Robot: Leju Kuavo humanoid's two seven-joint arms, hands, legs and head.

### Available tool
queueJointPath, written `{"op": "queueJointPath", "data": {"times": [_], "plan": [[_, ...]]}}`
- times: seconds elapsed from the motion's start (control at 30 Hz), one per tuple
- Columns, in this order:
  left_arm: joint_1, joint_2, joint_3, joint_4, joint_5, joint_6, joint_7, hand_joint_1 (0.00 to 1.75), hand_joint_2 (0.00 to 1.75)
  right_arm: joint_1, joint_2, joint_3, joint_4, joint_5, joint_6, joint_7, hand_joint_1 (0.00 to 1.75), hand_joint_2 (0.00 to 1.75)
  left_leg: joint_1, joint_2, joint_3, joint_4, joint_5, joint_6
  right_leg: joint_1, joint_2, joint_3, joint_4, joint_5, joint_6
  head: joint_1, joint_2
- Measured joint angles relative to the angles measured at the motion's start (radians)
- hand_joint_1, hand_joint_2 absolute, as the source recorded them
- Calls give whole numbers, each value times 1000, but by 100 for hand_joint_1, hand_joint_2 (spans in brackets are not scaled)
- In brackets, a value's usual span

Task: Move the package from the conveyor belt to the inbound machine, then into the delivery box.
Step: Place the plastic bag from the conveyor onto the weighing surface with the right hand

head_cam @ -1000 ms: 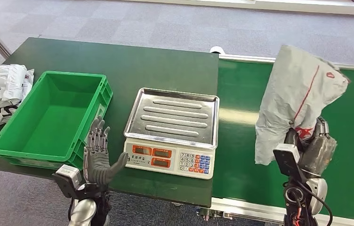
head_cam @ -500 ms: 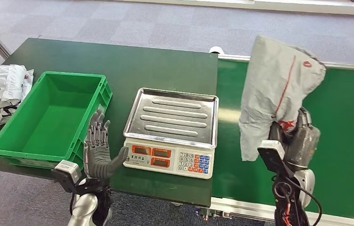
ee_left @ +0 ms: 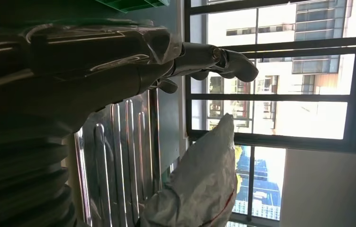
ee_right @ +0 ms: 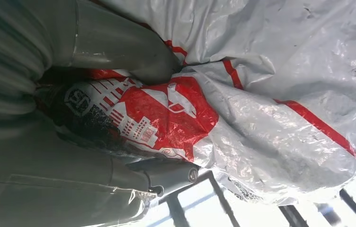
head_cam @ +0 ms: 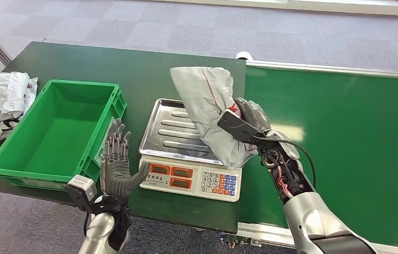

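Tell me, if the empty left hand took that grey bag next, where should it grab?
Probably the bag's free upper end, coming from the bin side. The right hand holds its lower end over the scale tray; the open left hand waits there.

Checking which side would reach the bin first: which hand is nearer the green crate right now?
Left. The left hand is raised, fingers apart, just beside the green crate's near right corner. The right hand grips the grey package over the scale's tray, farther off.
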Motion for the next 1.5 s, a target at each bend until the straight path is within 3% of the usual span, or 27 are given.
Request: {"op": "queueJointPath", "data": {"times": [0.43, 0.63, 0.7, 0.77, 0.87, 0.93, 1.23, 1.5], "plan": [[-1, -1, -1, 5, 0, 0, 0, 0, 175, -50, 24, 44, 97, 1, 34, 5, 175, 175, 0, 0, 0, 0, 0, 0, 0, 0, 0, 0, 0, 0, 0, 0], [-3, -1, -5, 11, 0, -9, 0, 0, 175, -65, 59, 59, 133, -43, 212, 40, 173, 175, 0, 0, 0, 0, 0, 0, 0, 1, -1, 0, 0, 0, 0, 0], [-3, -2, -6, 14, 0, -8, 0, 0, 175, -64, 74, 60, 144, -51, 225, 69, 89, 175, 0, 0, 0, 0, 0, 0, 0, 1, -1, 0, 0, 0, 0, 0], [-2, -2, -5, 15, 0, 1, 0, 0, 175, -62, 84, 72, 150, -17, 146, 108, 3, 175, 0, 0, 0, 0, 0, 0, 0, 1, -1, 0, 0, 0, 0, 0], [2, -2, -2, 14, 5, 14, 0, 0, 175, -57, 95, 116, 153, 56, -75, 148, 0, 175, 0, 0, -1, 0, 0, 0, 0, 1, -1, 0, 0, 0, 0, 0], [6, -2, 0, 14, 9, 13, 0, 0, 175, -54, 101, 137, 153, 52, -145, 138, 0, 175, 0, 0, -1, 0, 0, 0, 0, 1, -1, 0, 0, 0, 0, 0], [12, -1, 9, 14, 5, 12, 0, 0, 175, -9, 113, 140, 152, -109, -93, -1, 0, 175, 0, 0, -1, 0, 0, 0, 0, 0, -1, 0, 0, 0, 0, 0], [13, -2, 10, 14, -8, 34, 0, 0, 175, 63, 120, 81, 114, -264, -172, -95, 0, 175, 0, 0, -1, 0, 0, 0, 0, 0, -1, 0, 0, 0, 0, 0]]}}
